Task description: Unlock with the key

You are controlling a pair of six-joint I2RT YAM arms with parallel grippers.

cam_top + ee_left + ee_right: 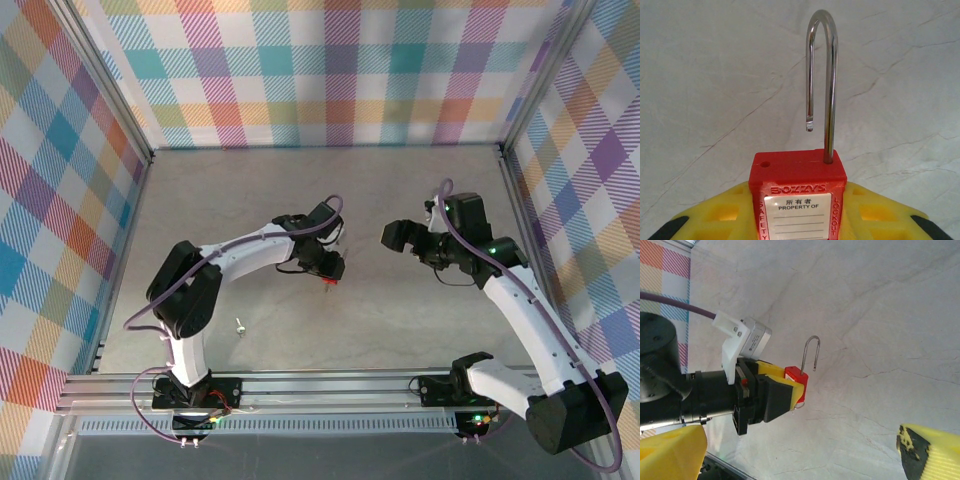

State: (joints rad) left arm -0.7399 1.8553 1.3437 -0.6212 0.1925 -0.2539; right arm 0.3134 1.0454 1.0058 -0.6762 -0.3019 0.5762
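Holding the padlock (797,185) in my left pincer (328,266), its shackle (822,75) standing open

Through the left wrist camera I see the red lock body clamped between the yellow fingers (715,215), with its label facing the lens. The steel shackle is upright, its short end lifted clear of the body. From overhead, the lock sits over the middle of the grey desk (400,330). My right pincer (395,237) is near it on the right, apart from it, with its jaws spread wide and nothing between them. A small silvery piece (240,325) lies on the desk toward the left arm's base, well apart from the lock, and it is too small for me to tell whether it is the key
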